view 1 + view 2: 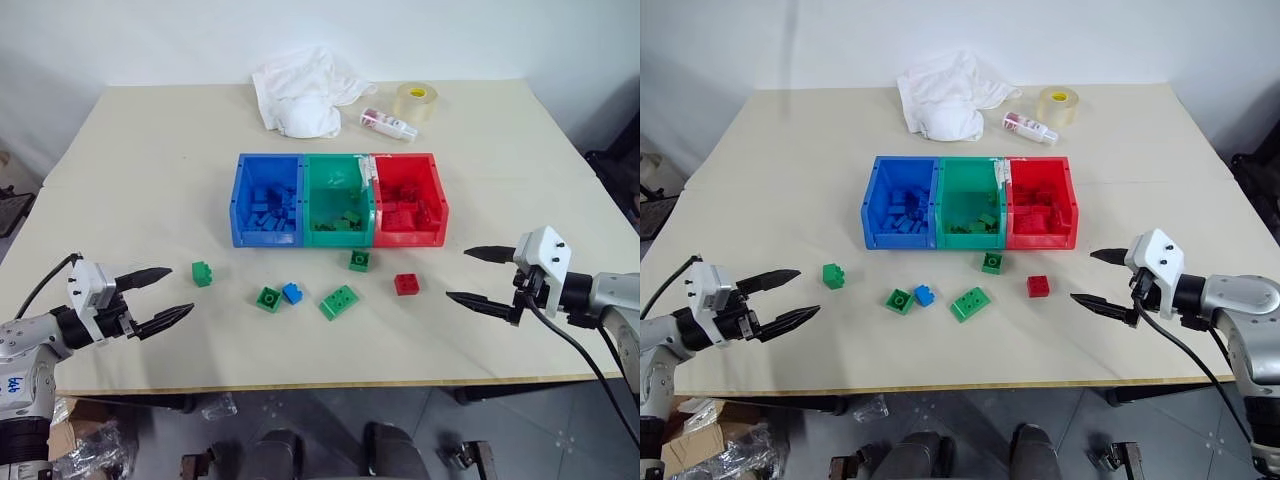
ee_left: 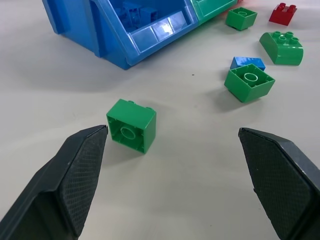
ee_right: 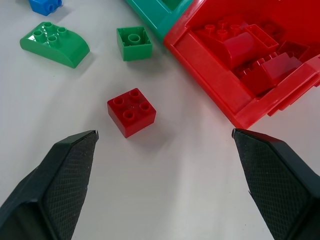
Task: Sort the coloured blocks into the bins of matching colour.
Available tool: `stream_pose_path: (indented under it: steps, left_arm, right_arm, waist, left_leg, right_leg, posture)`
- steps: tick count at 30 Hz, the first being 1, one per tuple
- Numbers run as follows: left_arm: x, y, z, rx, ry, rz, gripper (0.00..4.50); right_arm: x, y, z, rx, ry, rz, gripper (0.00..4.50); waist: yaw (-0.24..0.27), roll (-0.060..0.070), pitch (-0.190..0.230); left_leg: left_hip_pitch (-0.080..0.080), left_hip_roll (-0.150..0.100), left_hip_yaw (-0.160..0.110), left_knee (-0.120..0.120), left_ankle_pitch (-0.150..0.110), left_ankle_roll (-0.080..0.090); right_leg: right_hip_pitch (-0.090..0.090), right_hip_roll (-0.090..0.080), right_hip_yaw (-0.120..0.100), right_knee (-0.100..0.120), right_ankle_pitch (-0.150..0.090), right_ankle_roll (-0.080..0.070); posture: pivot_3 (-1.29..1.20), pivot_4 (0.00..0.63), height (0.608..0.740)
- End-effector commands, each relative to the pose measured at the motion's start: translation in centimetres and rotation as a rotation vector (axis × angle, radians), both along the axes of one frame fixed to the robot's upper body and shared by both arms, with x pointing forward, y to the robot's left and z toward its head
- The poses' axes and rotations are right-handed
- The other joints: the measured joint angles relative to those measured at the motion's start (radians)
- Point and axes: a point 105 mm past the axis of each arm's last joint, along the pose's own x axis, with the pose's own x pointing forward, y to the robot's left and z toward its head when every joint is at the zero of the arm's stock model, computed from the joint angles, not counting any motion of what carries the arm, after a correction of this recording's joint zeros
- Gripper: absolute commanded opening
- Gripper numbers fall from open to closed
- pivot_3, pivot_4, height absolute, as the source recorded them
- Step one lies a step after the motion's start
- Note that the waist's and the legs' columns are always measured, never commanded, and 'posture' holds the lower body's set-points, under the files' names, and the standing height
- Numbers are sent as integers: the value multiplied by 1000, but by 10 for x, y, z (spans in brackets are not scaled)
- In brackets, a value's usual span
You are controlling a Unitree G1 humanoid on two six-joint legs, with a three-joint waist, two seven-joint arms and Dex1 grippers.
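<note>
Start at the left edge of the worktop [image 1: 150, 330]: your left pincer [image 1: 162, 298] hangs just above the surface with its fingers spread wide and nothing between them. It points across toward the nearest green block [image 1: 202, 273], which lies alone, tipped on its side, to the left of the blue bin and a little in front of it. That looks like the first pick for this arm.

Moving right, four more strays sit in a loose line in front of the bins [image 1: 339, 198]: a green block [image 1: 268, 299] touching or just beside a small blue block [image 1: 292, 293], then a larger rounded green block [image 1: 339, 302], and a green one [image 1: 360, 261] just in front of the green bin. Next is the red block [image 1: 406, 284], studs up, near the red bin's front.

The bins stand mid-worktop as one joined row, blue, green, red from left to right, each already holding bricks of its own colour, so only these six remain outside.

At the right edge, your right pincer [image 1: 478, 277] is likewise released and empty, aimed inward with the red block lying ahead between its fingers' line. I'd judge each arm is staged for the stray closest to it.
</note>
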Motion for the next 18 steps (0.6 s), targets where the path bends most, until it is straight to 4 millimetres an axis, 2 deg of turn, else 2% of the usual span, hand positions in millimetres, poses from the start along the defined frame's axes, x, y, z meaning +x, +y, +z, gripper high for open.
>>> stream_pose_path:
  steps: [1,3,10,18]
  left_arm:
    - [1,0,11,9,-34,-8,4459]
    - [9,0,12,2,-34,31,4459]
    - [15,-20,20,-36,-66,-53,4459]
    - [12,-26,21,-36,-65,-137,4459]
  right_arm:
    - [-1,11,7,16,-38,35,4500]
    - [0,13,7,21,-41,39,4500]
    - [3,16,5,24,-29,23,4500]
    - [-24,-25,5,-38,21,-98,4500]
  waist:
    - [0,0,0]
    - [2,0,0]
    - [0,0,0]
    - [11,0,0]
  left_leg:
    - [0,0,0,0,0,0]
    - [0,0,0,0,0,0]
    - [0,0,0,0,0,0]
    - [0,-1,0,1,0,0]
  right_leg:
    - [0,0,0,0,0,0]
    - [0,0,0,0,0,0]
    - [0,0,0,1,0,0]
    - [0,0,0,0,0,0]
  posture:
    - [0,150,740]
    - [0,150,740]
    - [0,150,740]
    - [0,150,740]
